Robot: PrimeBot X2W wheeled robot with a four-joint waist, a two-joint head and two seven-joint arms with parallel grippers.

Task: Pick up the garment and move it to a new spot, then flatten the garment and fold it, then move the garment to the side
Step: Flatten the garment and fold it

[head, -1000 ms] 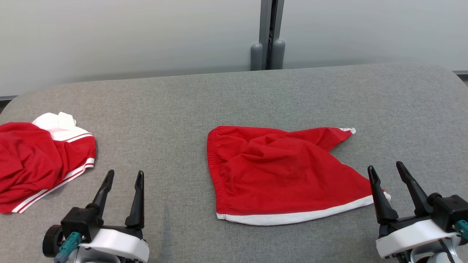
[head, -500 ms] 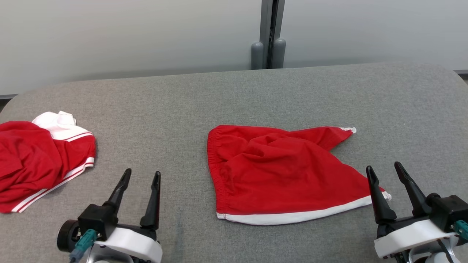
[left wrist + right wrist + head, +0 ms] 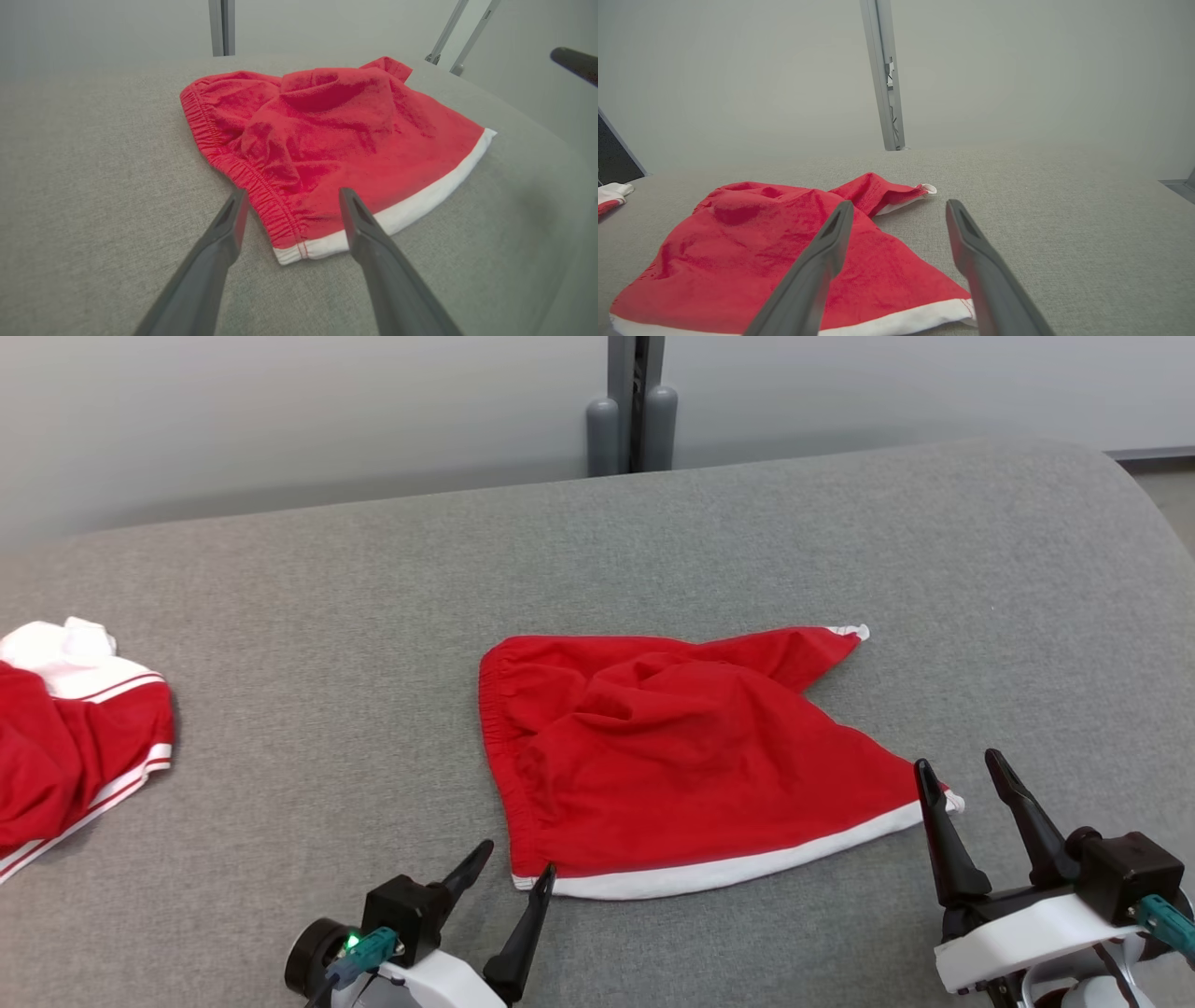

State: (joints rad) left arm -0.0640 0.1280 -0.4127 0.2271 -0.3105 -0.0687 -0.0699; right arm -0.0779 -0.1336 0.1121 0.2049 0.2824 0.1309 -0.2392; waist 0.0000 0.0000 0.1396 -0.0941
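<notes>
I've got L gripper [image 3: 517, 861] jaws wide, holding nothing, tips by the red garment [image 3: 691, 756] hem corner. R gripper [image 3: 958, 761] jaws wide, empty, at opp. corner.

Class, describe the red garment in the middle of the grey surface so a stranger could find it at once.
Start at the wide grey surface. Near its middle lies the crumpled red garment, elastic waistband on its left. Unlike the other garment at the left edge, with thin white stripes, it has one broad white hem.
</notes>
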